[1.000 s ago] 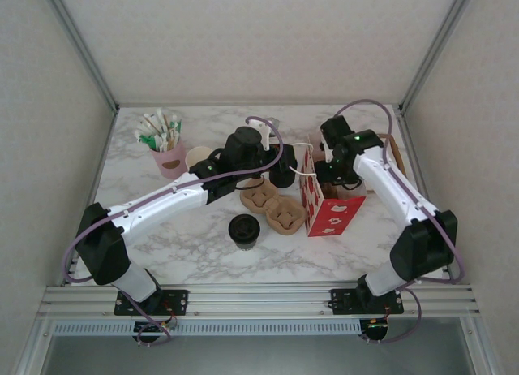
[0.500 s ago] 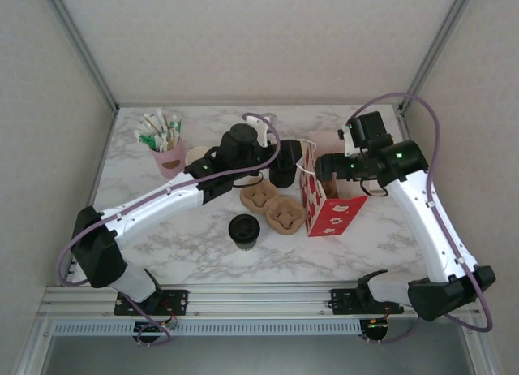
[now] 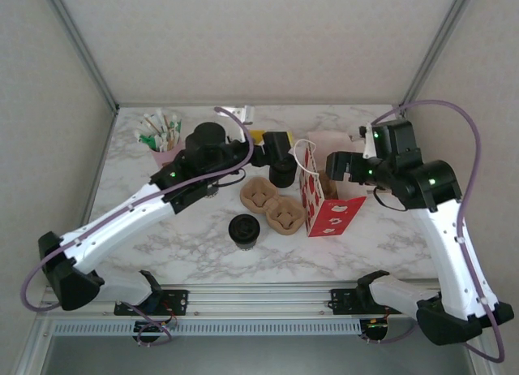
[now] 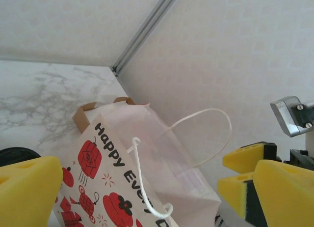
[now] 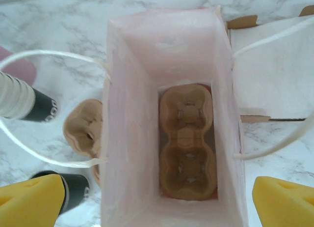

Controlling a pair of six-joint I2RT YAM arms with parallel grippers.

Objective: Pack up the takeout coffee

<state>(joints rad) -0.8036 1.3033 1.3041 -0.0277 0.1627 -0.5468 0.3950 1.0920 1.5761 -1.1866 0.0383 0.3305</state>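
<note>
Black-lidded black paper cup (image 3: 244, 230) standing on marble tabletop (image 3: 195, 247), left of red-printed paper bag (image 3: 328, 215). Left claw (image 4: 152, 197), right claw (image 5: 157, 207) gaping, empty. Cup likely light, crushable: gripping gently below lid.

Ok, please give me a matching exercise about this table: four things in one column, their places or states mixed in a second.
Things
1 coffee cup
2 bag
3 pink pot
4 right gripper

Places or states
a back left corner of the table, full of sticks
b open, above the bag
c upright, a cardboard tray at its bottom
d lidded, front middle of the table

Pairs: 1-d, 2-c, 3-a, 4-b
</note>
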